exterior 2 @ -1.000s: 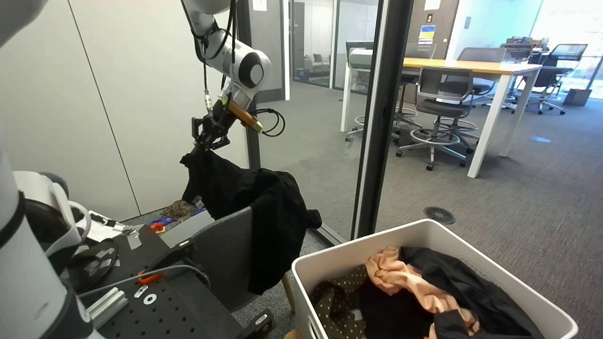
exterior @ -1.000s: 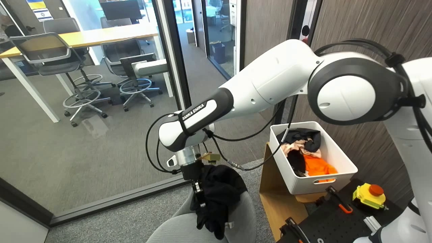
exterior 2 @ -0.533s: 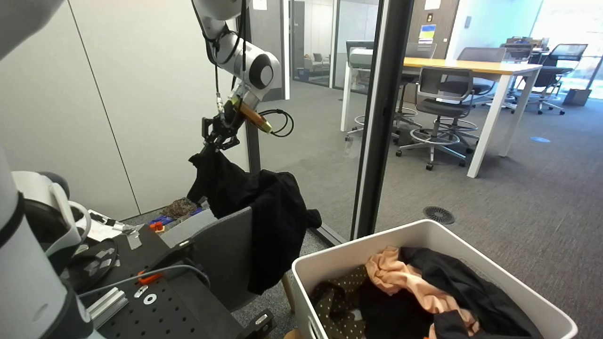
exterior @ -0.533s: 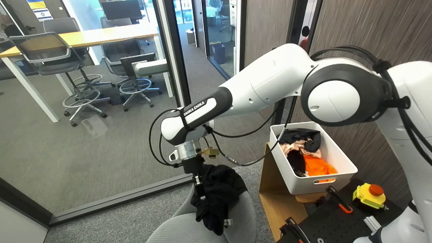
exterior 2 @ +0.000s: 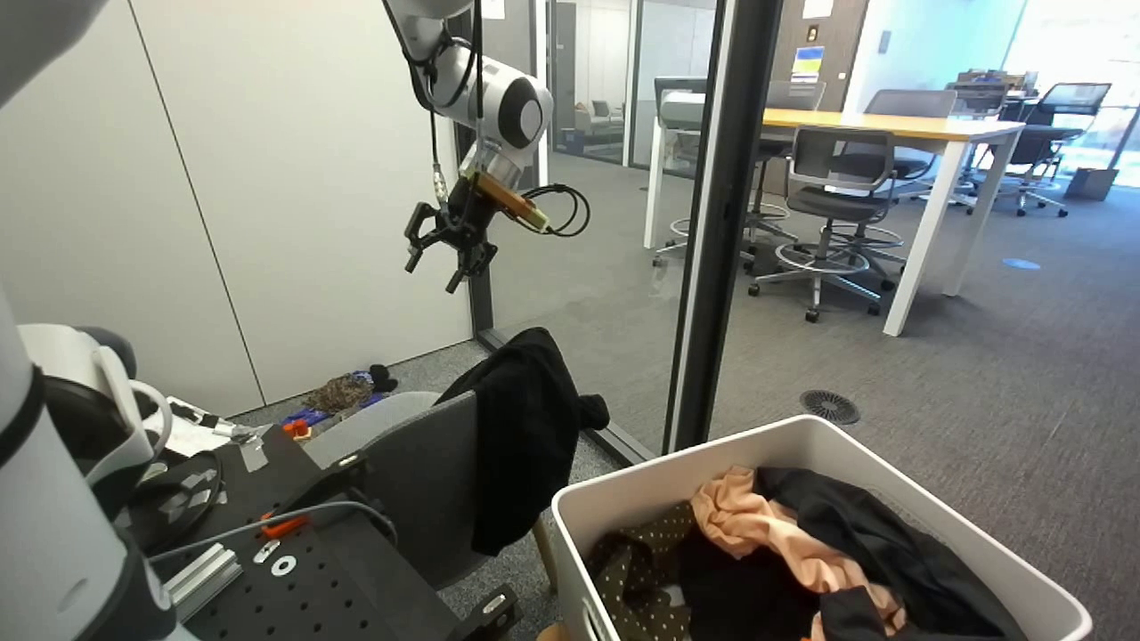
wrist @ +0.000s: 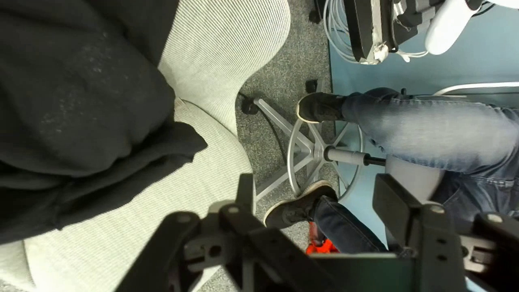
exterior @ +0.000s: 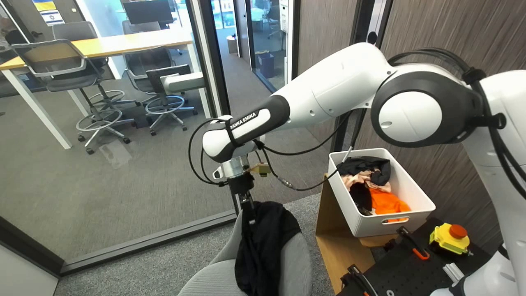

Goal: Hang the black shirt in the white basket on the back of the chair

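Over the back of the gray chair (exterior 2: 417, 490) hangs the black shirt (exterior 2: 529, 441), part of it falling down the rear face and part down the inner side. The claw (exterior 2: 433, 274) stands above it with its two fingers (wrist: 245, 190) spread and nothing between them; an exterior view shows a gap between claw and cloth. The white basket (exterior: 367, 226) is beside the chair, apart from it, holding other clothes (exterior: 388, 201), some of them dark. Judged from this, the draping looks done, and the step in hand is the last: leaving the shirt to rest and getting the arm (exterior: 337, 84) clear. The next move probably calls for a slow rise away from the chair, fingers wide, without brushing the cloth, which seems loose enough to slide if snagged. In the wrist view a person's legs (wrist: 438, 134) lie beyond the chair, so a swing that way would be unwise.
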You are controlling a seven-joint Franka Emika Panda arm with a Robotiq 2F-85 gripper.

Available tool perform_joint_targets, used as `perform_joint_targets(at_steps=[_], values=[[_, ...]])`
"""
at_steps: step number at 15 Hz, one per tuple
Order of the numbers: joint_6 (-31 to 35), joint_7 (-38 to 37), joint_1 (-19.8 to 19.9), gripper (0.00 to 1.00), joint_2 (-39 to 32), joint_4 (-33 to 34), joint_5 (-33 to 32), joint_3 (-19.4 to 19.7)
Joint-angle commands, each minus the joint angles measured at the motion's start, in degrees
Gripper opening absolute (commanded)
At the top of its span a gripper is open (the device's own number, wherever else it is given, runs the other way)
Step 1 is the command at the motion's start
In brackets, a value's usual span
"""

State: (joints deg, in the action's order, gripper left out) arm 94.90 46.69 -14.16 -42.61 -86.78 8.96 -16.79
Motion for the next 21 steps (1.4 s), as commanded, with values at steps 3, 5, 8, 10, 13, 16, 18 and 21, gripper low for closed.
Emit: perform_joint_targets(at_steps=[3,5,8,10,13,16,18,21], values=[[-0.66,-5.49,3.00,1.00,12.39,-9.40,-4.15,2.44],[0.77,-8.07,4.44,1.00,18.82,-14.78,-4.56,3.47],[3.50,-12.89,6.04,1.00,27.91,-22.20,-3.87,4.82],[5.18,-15.84,7.14,1.00,34.24,-27.29,-2.36,5.39],[6.15,-20.19,8.25,1.00,43.70,-34.35,0.51,6.61],[5.47,-24.59,8.52,1.00,53.26,-40.57,3.27,8.64],[4.82,-28.32,8.37,1.00,59.73,-44.40,4.00,10.03],[4.17,-34.49,8.53,1.00,69.46,-50.00,3.39,11.61]])
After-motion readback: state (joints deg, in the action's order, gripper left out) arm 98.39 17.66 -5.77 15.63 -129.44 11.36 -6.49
